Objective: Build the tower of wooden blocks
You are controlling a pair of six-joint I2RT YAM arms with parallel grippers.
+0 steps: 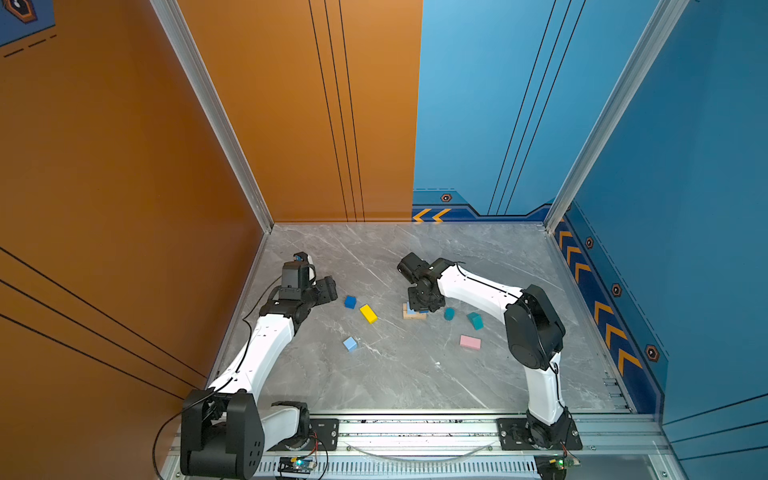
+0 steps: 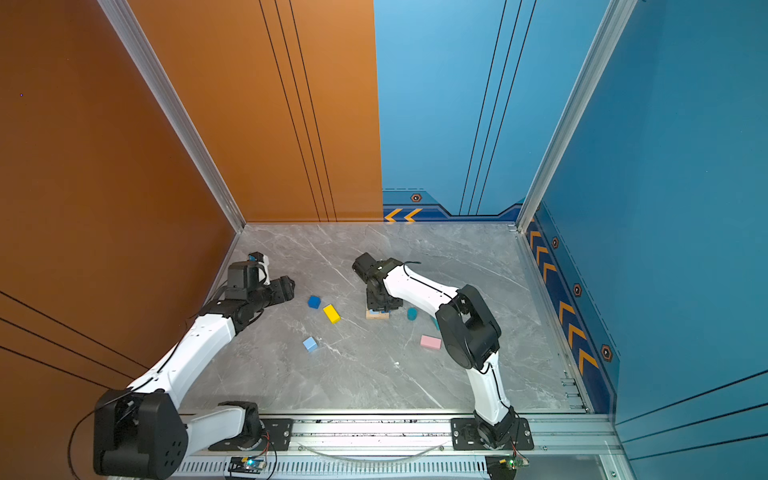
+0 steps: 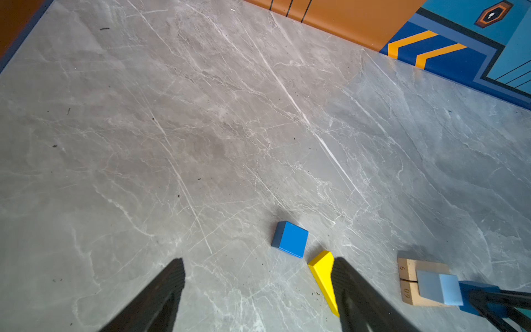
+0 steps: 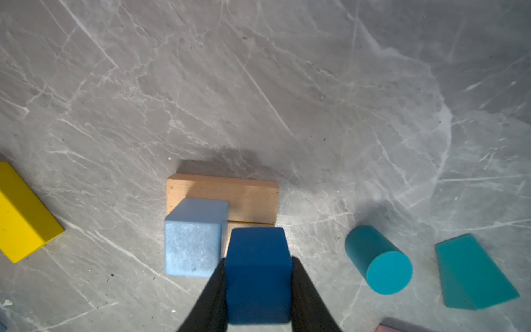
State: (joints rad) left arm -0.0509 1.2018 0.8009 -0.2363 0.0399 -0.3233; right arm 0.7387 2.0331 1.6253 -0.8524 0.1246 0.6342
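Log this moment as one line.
right claw: shut on dark blue cube, on tan planks | left claw: open, empty

The grey marble desk (image 1: 415,386) carries two tan planks (image 1: 415,316), flat and touching side by side. In both top views, a dark blue cube (image 1: 350,302), a yellow bar (image 1: 368,313) and a light blue cube (image 1: 350,344) lie to their left. A teal cylinder (image 1: 449,314) on its end, a teal wedge (image 1: 475,321) and a pink slab (image 1: 470,342) lie to their right.

I'm looking at a grey marble-patterned floor (image 1: 415,374), an orange wall (image 1: 104,166), and blue walls (image 1: 478,104) trimmed with orange chevrons (image 3: 413,38).
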